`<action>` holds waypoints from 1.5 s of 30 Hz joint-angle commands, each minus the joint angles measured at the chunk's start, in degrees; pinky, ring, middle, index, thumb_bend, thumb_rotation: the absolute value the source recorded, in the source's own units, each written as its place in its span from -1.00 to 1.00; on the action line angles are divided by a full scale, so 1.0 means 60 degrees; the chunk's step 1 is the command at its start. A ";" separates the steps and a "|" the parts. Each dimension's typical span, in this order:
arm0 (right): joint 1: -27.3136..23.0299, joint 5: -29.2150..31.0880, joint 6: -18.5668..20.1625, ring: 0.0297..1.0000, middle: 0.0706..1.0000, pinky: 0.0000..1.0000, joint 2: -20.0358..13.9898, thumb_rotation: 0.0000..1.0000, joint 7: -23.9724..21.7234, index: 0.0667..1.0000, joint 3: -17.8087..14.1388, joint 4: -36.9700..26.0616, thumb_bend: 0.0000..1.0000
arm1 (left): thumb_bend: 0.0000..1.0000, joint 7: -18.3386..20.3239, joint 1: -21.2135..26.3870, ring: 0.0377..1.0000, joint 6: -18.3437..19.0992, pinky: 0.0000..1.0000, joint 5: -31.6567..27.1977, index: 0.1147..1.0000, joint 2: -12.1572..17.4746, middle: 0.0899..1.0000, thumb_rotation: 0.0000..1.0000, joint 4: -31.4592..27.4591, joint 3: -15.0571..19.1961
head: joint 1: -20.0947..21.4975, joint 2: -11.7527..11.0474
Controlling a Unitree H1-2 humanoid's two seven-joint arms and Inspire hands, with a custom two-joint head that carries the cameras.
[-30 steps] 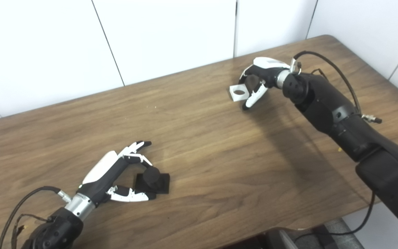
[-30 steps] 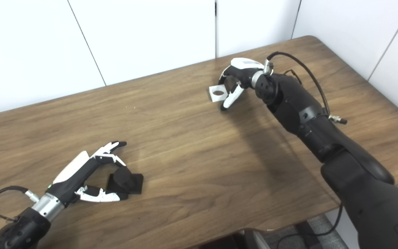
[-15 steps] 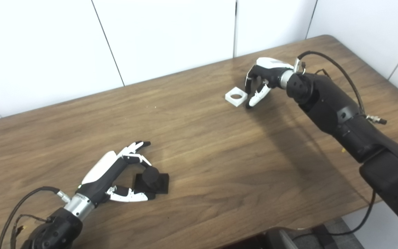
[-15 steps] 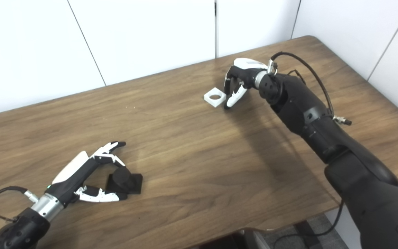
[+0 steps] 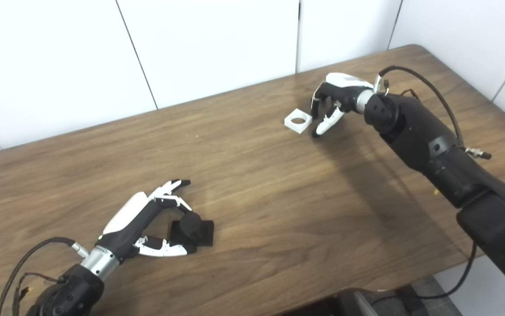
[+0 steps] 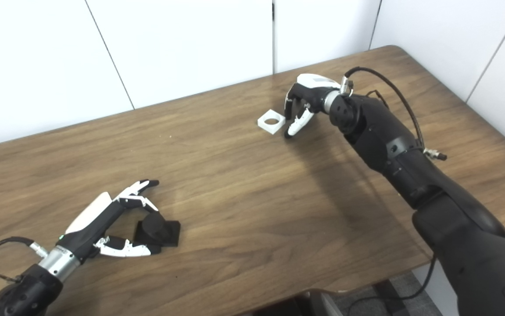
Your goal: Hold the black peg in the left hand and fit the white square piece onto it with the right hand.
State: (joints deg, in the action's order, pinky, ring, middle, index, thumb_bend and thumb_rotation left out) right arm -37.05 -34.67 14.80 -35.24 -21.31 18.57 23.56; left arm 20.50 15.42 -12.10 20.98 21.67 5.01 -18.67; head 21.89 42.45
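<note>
Since the white square piece lies flat on the bench at upper right, just beside my right hand with fingers apart and empty, I should pinch its opposite edges, while my left hand brackets the black peg at lower left, fingers loosely around it.

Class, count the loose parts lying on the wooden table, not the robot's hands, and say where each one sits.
2. The white square piece lies flat at the far side, just beside the right hand. The black peg stands near the front, between the left hand's fingers.

light: bright, even | shadows: soft | focus: sharp | glare: mild
</note>
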 commanded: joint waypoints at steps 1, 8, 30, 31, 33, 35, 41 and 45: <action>-0.0032 -0.0141 0.0122 0.74 0.63 0.65 -0.0160 -0.72 0.0003 -0.10 0.0004 0.0018 0.03 | 0.04 0.0082 -0.0074 1.00 0.0170 1.00 0.0385 -0.15 0.0376 0.92 -0.88 0.0029 0.0019 | -0.0002 0.0007; -0.0147 -0.0199 0.0321 0.75 0.70 0.59 -0.0215 -0.70 -0.0352 -0.08 0.0138 -0.0080 0.03 | 0.04 0.0111 -0.0042 1.00 0.0180 1.00 0.0369 -0.15 0.0373 0.92 -0.88 0.0045 0.0009 | -0.0008 0.0017; -0.0445 -0.0662 0.0832 0.85 0.86 0.61 -0.0222 -0.20 -0.1195 0.59 0.0548 -0.0230 0.78 | 0.04 0.0196 -0.0061 1.00 0.0389 1.00 0.0380 -0.15 0.0367 0.93 -0.87 -0.0106 -0.0029 | -0.0114 0.0100; -0.0445 -0.0661 0.0831 0.86 0.86 0.62 -0.0213 -0.21 -0.1186 0.59 0.0547 -0.0231 0.77 | 0.04 0.0190 -0.0065 1.00 0.0391 1.00 0.0375 -0.15 0.0365 0.93 -0.87 -0.0108 -0.0029 | -0.0114 0.0100; -0.0441 -0.0654 0.0806 0.87 0.86 0.63 -0.0196 -0.22 -0.1154 0.60 0.0544 -0.0232 0.76 | 0.04 0.0176 -0.0069 1.00 0.0369 1.00 0.0368 -0.15 0.0360 0.93 -0.87 -0.0114 -0.0034 | -0.0132 0.0114; -0.0438 -0.0655 0.0803 0.88 0.86 0.63 -0.0179 -0.23 -0.1129 0.60 0.0539 -0.0265 0.75 | 0.04 0.0163 -0.0073 1.00 0.0331 1.00 0.0358 -0.15 0.0358 0.93 -0.87 -0.0109 -0.0040 | -0.0141 0.0139; -0.0602 -0.0694 0.0871 0.89 0.88 0.68 -0.0208 -0.22 -0.1132 0.61 0.0534 -0.0395 0.76 | 0.04 0.0128 -0.0081 1.00 0.0275 1.00 0.0384 -0.15 0.0365 0.93 -0.87 -0.0035 -0.0054 | -0.0144 0.0150; -0.0854 -0.0861 0.0800 0.88 0.87 0.64 -0.0294 -0.17 -0.1138 0.61 0.0603 -0.0406 0.78 | 0.04 0.0134 -0.0080 1.00 0.0324 1.00 0.0392 -0.15 0.0353 0.93 -0.87 -0.0042 -0.0059 | -0.0161 0.0156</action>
State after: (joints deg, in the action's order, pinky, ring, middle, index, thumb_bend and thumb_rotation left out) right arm -39.51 -38.93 19.58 -35.54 -27.22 21.97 21.97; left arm 20.78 15.38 -10.70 20.98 21.74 4.32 -18.82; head 20.92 43.33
